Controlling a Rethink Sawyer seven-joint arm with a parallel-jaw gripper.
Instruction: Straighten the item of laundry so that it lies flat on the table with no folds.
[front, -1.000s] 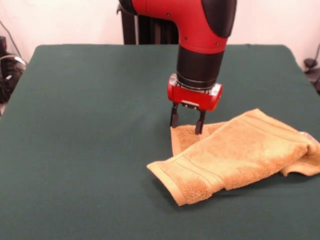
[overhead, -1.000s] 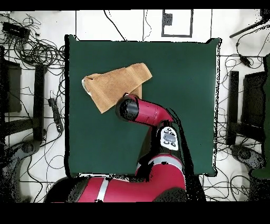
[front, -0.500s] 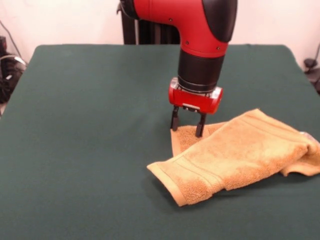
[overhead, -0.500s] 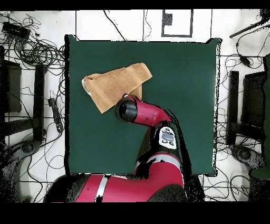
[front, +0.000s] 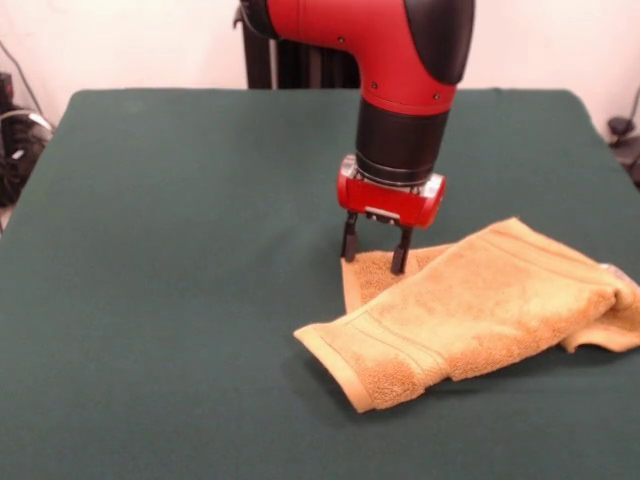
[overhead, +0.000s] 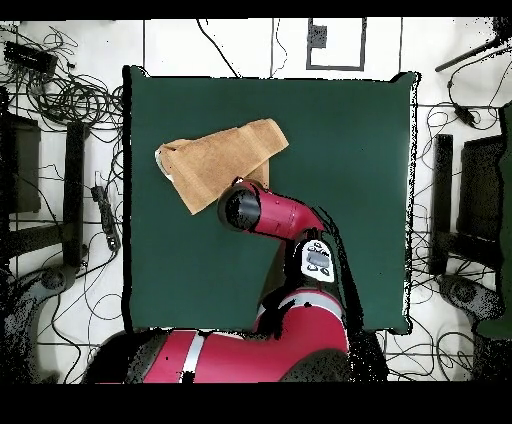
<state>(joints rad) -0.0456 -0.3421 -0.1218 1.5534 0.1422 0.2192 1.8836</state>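
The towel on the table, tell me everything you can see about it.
The towel is orange-tan terry cloth with woven stripe bands near its front end. It is not flat: it lies folded over on itself on the green table, a lower layer's corner peeking out at the back and its right end bunched. In the overhead view it lies slanted near one table edge. The gripper stands over that exposed back corner with its jaws open, the tips at the cloth's edge; whether they touch it is unclear.
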